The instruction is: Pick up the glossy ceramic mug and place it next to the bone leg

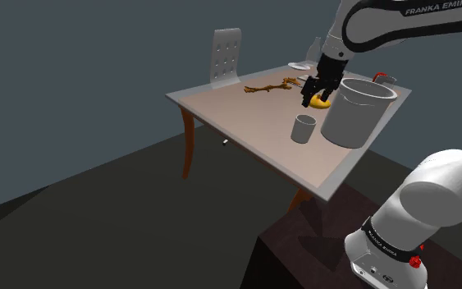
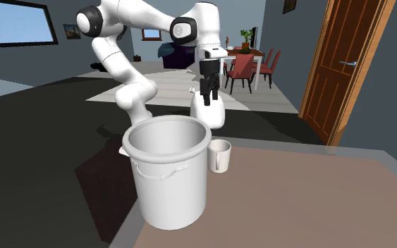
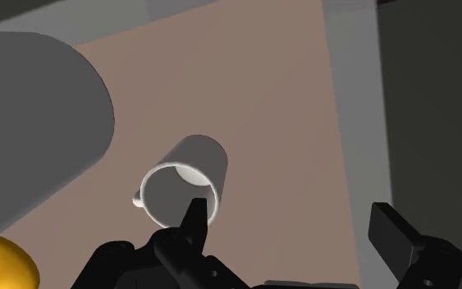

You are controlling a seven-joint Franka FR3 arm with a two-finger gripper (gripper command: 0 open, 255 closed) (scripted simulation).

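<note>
Wrist view looks down past the all-black two-finger gripper (image 3: 288, 212), whose fingers (image 3: 193, 220) stand well apart with nothing between them: it is released and empty, poised above the pinkish-beige surface (image 3: 286, 98). The task's thing, a small glossy white mug (image 3: 185, 182) with a little side handle, stands upright just beside the tall white bucket (image 3: 40, 115) and does not appear to touch it. In the shoulder view it is on the bucket's left. The thin brown bone leg (image 1: 268, 87) lies well apart from the bucket, up and to its left in the shoulder view. A rounded yellow object (image 1: 320, 102) sits near the bucket on that same side.

The gripper looks off-centre. One finger overlaps the mug's rim while the other hangs far to the side, so a straight descent could land a fingertip on the rim and tip the mug over. With the bucket so close, an outer finger might strike its wall. The mug's glossy side could slip in a light grasp. A low carry away from the bucket may knock the yellow object or scatter the bone leg.

"FRANKA EMIKA" reads in pale capitals on the white arm (image 1: 401, 20). Lettering on the band of its lower joint is too small to read. Neither the mug nor the bucket shows any label.
</note>
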